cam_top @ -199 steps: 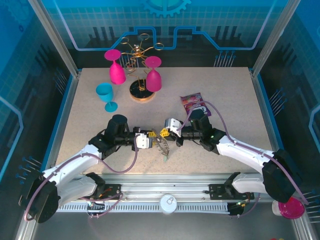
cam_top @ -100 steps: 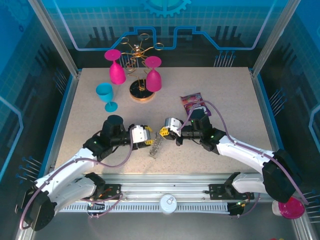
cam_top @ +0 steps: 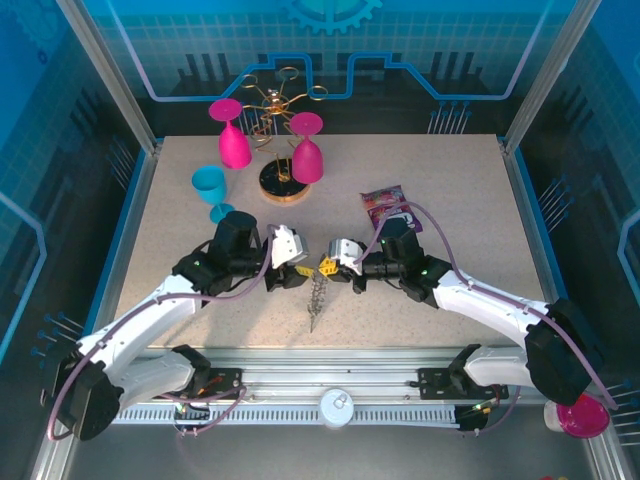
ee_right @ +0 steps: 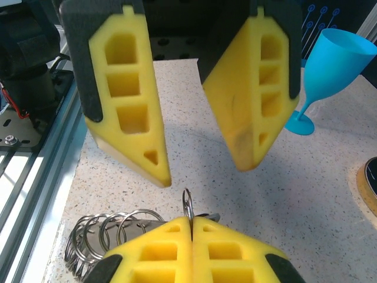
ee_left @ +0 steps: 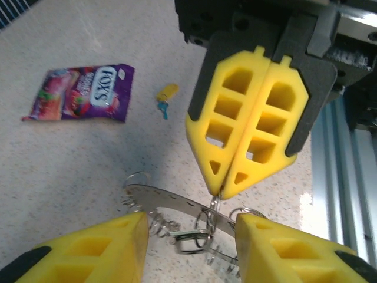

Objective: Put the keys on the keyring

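My arms meet above the table (cam_top: 455, 190).
Right end effector (ee_left: 225, 190) grips the keyring (ee_left: 168, 203); left end effector (ee_right: 204, 170) released astride it; edges far.

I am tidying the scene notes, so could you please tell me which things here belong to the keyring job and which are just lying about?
For the job: the keyring, pinched by the shut right gripper; the yellow-tagged key lying on the table; the open left gripper.
Lying about: sweets bag, blue goblet, two pink goblets, gold rack.
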Motion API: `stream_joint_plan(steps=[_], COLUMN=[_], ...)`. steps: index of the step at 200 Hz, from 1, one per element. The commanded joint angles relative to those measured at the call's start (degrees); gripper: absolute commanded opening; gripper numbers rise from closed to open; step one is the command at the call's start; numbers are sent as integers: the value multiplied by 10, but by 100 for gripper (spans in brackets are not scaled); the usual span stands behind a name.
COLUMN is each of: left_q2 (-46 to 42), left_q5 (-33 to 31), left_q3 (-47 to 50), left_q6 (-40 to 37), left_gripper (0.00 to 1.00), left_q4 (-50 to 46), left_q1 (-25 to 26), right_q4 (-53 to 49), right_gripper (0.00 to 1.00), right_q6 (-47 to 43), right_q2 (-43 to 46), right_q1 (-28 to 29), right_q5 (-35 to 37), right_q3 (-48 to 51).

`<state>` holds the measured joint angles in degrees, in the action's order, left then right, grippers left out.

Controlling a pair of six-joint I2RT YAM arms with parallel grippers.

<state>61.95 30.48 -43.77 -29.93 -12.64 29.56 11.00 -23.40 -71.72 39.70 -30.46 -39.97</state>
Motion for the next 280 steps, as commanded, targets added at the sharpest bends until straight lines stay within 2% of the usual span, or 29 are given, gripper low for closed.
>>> stream_joint_plan(steps=[1, 110, 189, 232, 252, 280], left_q2=[5, 34, 32, 34, 34, 32], left_q5=[48, 57, 62, 68, 73, 72], left_q3=[-20, -35, -33, -36, -40, -44], left_q6=[-9, -22, -27, -32, -37, -32], left_gripper=[43, 24, 22, 10, 0, 0], left_q4=[-29, -33, -33, -41, -49, -59], left_q1=[-4, -4, -4, -5, -4, -4], right_q4=[5, 7, -8, -12, -14, -1], right_gripper=[0, 0, 0, 0, 0, 1], right_q6=[-11, -12, -19, -21, -21, 2], right_q2=[7, -3, -11, -14, -15, -10], right_q1=[2, 8, 12, 15, 16, 12], right_q5=[-13, -19, -16, -16, -15, 7], right_q3=[-23, -31, -39, -43, -44, -43])
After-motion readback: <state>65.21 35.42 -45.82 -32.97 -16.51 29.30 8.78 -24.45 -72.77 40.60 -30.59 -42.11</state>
